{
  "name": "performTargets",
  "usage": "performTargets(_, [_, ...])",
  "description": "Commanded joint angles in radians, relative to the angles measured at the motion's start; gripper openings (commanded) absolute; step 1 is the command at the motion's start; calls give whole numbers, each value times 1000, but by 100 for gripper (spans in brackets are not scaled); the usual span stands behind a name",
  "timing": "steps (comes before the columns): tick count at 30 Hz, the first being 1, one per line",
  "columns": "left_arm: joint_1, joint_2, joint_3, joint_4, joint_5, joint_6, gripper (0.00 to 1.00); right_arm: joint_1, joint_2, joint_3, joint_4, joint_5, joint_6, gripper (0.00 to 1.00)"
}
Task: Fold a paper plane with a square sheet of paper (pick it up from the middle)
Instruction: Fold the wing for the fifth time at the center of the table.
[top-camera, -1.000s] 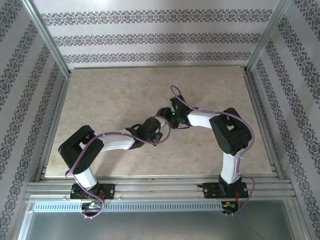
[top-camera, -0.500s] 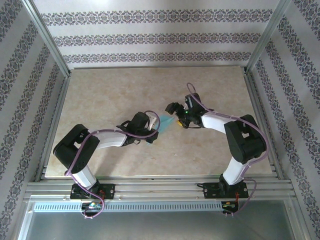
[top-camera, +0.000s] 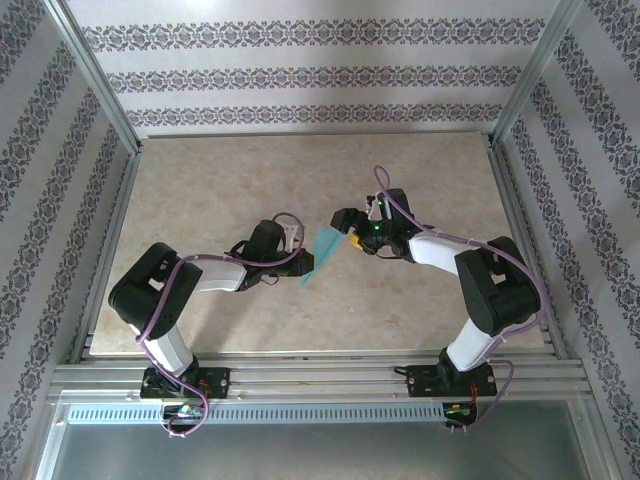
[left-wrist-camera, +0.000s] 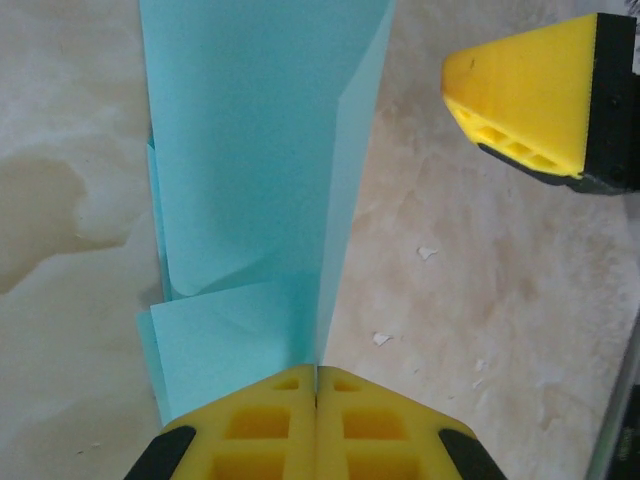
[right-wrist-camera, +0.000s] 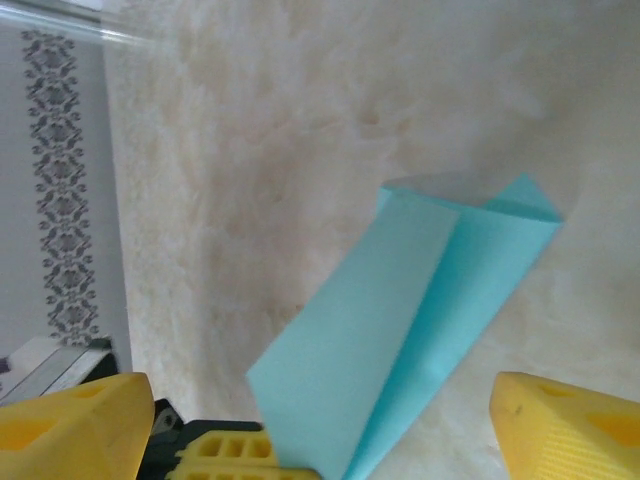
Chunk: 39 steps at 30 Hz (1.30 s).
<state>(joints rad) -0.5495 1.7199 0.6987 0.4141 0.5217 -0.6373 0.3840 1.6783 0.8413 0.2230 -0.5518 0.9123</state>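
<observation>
Pinching one end of the paper plane (left-wrist-camera: 262, 150), your left end effector (left-wrist-camera: 316, 376) has its two yellow pads pressed together, with the turquoise paper clamped in the seam between them. From that grip the folded paper runs straight away from the wrist camera, with a long centre crease down its length and smaller flaps folded over near the pads. Your right end effector (top-camera: 349, 229) stands spread wide and holds nothing. In its wrist view a yellow fingertip (right-wrist-camera: 70, 425) sits at each lower corner, and the paper rises between them, touching neither. In the left wrist view one of those right fingertips hangs just beside the paper's right edge, apart from it. From above, the paper plane sits near the middle of the marble-patterned tabletop (top-camera: 200, 180), between the two end effectors, which face each other closely. You cannot tell from these views whether the paper rests on the tabletop or hangs just above it.
</observation>
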Motion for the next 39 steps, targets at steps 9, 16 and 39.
performTargets(9, [21,56,-26,93,-1,-241,0,83,90,50,101,-102,-51,82])
performTargets(16, [43,83,-56,164,15,-326,0,121,156,100,113,-137,-64,79])
performTargets(39, [49,25,-18,48,35,-216,18,127,231,161,67,-58,-25,75])
